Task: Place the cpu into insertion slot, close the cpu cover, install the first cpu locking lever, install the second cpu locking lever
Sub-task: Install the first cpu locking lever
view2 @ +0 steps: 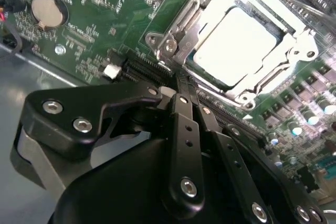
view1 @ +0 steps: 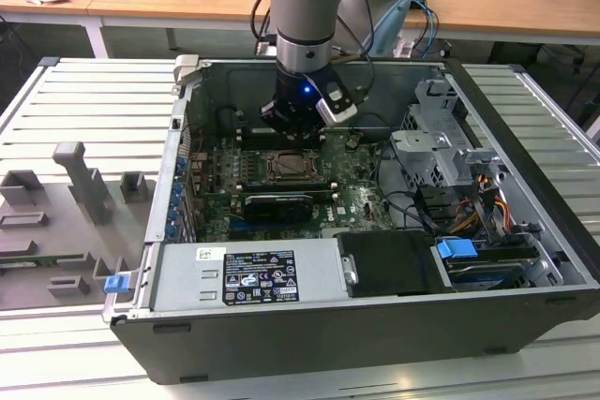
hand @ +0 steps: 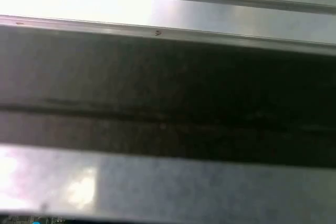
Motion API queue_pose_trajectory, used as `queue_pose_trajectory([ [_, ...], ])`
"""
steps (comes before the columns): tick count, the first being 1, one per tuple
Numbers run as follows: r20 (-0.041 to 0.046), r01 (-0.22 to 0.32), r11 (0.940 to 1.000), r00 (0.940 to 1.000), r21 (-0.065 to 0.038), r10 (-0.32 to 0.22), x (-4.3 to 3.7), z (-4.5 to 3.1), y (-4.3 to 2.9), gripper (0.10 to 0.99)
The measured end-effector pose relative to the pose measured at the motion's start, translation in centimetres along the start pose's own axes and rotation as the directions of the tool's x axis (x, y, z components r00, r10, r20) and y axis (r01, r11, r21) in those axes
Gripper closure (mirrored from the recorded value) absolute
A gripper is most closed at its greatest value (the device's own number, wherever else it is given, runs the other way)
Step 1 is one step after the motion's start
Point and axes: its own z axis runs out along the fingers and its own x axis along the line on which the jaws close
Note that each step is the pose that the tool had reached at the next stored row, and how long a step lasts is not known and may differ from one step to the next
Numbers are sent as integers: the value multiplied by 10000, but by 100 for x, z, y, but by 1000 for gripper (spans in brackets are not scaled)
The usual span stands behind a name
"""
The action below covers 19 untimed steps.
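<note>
In the exterior view, the arm is seen reaching down into an open computer case, with the gripper hanging just above the green motherboard. The insertion slot lies directly at the gripper's 6 o'clock, near it. A black card sits at the slot's 6 o'clock, and a grey power supply is set along the near case wall.

In the second wrist view, the gripper is shown with its black fingers drawn together, nothing held between them. At their 1 o'clock, close by, the cpu is seated in the socket, its pale face framed by the cpu cover, which lies flat over it. A coin battery is seen at 10 o'clock.

In the first wrist view, a dark case wall between pale metal bands is shown.
</note>
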Motion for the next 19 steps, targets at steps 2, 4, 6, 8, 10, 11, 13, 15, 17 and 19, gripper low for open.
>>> queue_pose_trajectory([
  [2, -10, -2, 10000, 10000, 12, 2, 0, 1, 0, 980],
  [4, -18, -1, 10000, 10000, 20, 1, 0, 1, -1, 980],
  [6, -21, 3, 10000, 10000, 18, -3, -2, 2, -1, 980],
  [8, -34, 10, 10000, 10000, 4, -10, -11, 10, -1, 980],
  [10, -37, 18, 10000, 10000, 4, -18, -14, 9, -2, 980],
  [11, -38, 18, 10000, 10000, 4, -18, -14, 4, -2, 980],
  [13, -36, 19, 10000, 10000, 2, -19, -15, -29, 2, 980],
  [15, -37, 18, 10000, 10000, 2, -18, -16, -71, 6, 980],
  [17, -38, 19, 10000, 10000, 3, -19, -18, -114, 10, 980],
  [19, -37, 21, 10000, 10000, 1, -21, -19, -121, 4, 980],
])
